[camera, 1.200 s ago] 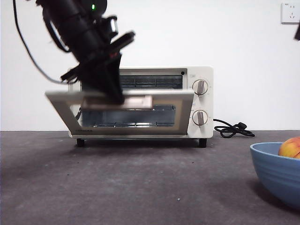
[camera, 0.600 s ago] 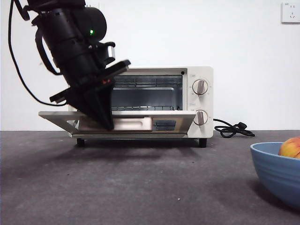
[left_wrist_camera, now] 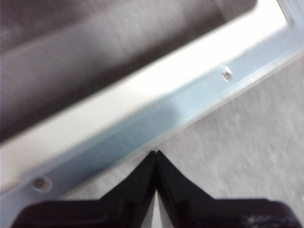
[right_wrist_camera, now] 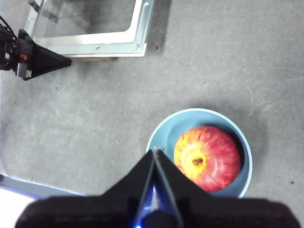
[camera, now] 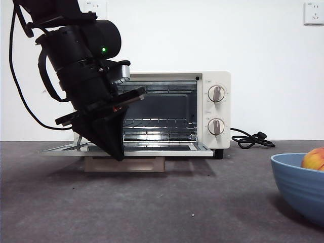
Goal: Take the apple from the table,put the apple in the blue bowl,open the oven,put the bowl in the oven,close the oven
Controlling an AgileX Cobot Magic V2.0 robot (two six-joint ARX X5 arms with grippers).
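Observation:
The cream-white oven (camera: 215,109) stands at the back with its door (camera: 167,150) swung down flat and its beige handle (camera: 144,164) just above the table. My left gripper (camera: 117,156) is shut, its tip at the door's front edge near the handle's middle; in the left wrist view the tip (left_wrist_camera: 156,153) rests against the door's metal frame (left_wrist_camera: 142,118) with nothing between the jaws. The apple (right_wrist_camera: 206,156) lies inside the blue bowl (right_wrist_camera: 240,185) at the front right. My right gripper (right_wrist_camera: 155,151) hovers shut above the bowl's rim.
The oven's black cord (camera: 250,139) lies coiled to its right. A wire rack (camera: 159,122) shows inside the open cavity. Bare dark grey table (camera: 152,207) spreads between the oven door and the bowl (camera: 298,187).
The oven door has swung from half open down to flat. My left gripper came down with it and now sits at the door's front edge.

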